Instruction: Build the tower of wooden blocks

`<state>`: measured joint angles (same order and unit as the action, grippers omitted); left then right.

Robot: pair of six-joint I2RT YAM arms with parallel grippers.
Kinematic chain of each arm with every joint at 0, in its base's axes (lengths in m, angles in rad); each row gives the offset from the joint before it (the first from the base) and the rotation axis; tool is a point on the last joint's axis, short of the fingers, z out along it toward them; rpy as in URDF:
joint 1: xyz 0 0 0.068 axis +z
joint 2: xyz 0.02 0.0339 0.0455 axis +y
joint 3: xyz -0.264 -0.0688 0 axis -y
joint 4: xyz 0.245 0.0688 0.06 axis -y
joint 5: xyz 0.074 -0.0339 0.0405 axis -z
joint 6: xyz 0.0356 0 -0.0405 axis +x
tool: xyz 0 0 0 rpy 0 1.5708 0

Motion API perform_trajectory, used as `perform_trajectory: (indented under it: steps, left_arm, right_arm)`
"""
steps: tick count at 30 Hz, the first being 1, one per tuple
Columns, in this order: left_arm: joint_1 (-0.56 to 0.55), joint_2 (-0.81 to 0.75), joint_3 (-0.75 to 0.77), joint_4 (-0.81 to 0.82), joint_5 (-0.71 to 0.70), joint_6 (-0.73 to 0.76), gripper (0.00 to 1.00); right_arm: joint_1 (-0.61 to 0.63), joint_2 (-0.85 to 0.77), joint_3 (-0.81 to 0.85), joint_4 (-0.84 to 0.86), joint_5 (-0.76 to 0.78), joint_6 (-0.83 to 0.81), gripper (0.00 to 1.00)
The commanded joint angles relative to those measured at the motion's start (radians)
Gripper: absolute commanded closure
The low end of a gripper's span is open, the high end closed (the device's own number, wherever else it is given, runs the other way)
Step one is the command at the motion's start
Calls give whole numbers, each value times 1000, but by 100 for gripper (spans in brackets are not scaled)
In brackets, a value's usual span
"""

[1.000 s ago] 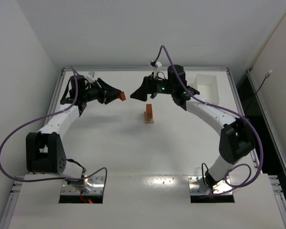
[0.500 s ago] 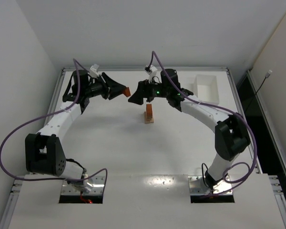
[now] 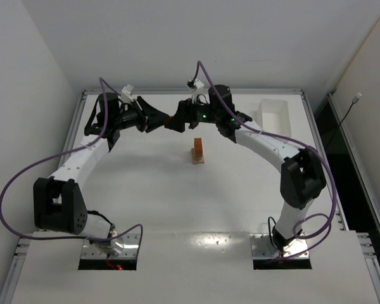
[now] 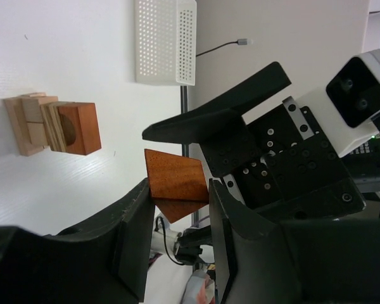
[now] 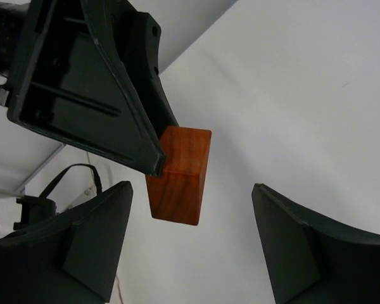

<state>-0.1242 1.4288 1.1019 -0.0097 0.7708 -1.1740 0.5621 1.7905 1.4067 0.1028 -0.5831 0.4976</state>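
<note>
Reddish-brown wedge block (image 4: 176,180) sits pinched in my left tool (image 3: 159,119), in the air beyond the part-built tower (image 3: 197,152) on the table (image 3: 145,190). My right tool (image 3: 176,121) faces it, jaws wide. I should close squarely on its free faces before the left lets go.

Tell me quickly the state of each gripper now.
Left gripper: closed on the reddish-brown block.
Right gripper: open, that block between its jaws.
</note>
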Motion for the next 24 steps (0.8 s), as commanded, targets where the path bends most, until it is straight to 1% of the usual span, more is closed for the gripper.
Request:
perform_trajectory:
  steps: [1, 2, 5, 8, 12, 13, 14, 15, 18, 19, 20, 21, 23, 24]
  left_arm:
    - [-8, -44, 24, 36, 7, 10, 100]
    - [-8, -44, 15, 36, 7, 10, 100]
    - [-8, -44, 15, 36, 7, 10, 100]
    - [-8, -44, 15, 36, 7, 10, 100]
    - [-8, -44, 6, 36, 7, 10, 100]
    - [-8, -44, 6, 36, 7, 10, 100]
    - [-8, -44, 6, 36, 7, 10, 100]
    - [-8, -44, 6, 36, 7, 10, 100]
    - [-8, -44, -3, 36, -4, 10, 100]
    - [-8, -44, -4, 36, -4, 10, 97]
    - [-8, -44, -4, 15, -25, 10, 63]
    - [-8, -53, -4, 1, -37, 23, 47]
    - [-8, -53, 6, -30, -65, 54, 28]
    - [-8, -62, 6, -44, -80, 77, 0]
  right_arm:
    - [15, 7, 57, 63, -9, -7, 29]
    - [15, 16, 57, 63, -9, 2, 33]
    - [24, 17, 57, 63, -18, 2, 39]
    - [24, 17, 57, 72, -18, 2, 49]
    - [33, 17, 66, 81, -18, 2, 73]
    - [33, 17, 66, 81, -18, 2, 91]
    - [33, 7, 66, 81, -9, 2, 97]
    - [42, 7, 66, 81, -9, 2, 100]
    - [42, -2, 57, 72, 0, 2, 100]
    - [42, -2, 57, 72, 0, 2, 100]
    - [42, -12, 57, 72, 11, -7, 100]
    - [42, -22, 45, 72, 20, -7, 100]
    - [42, -34, 32, 63, 31, -19, 100]
    - [42, -52, 32, 46, 45, -19, 100]
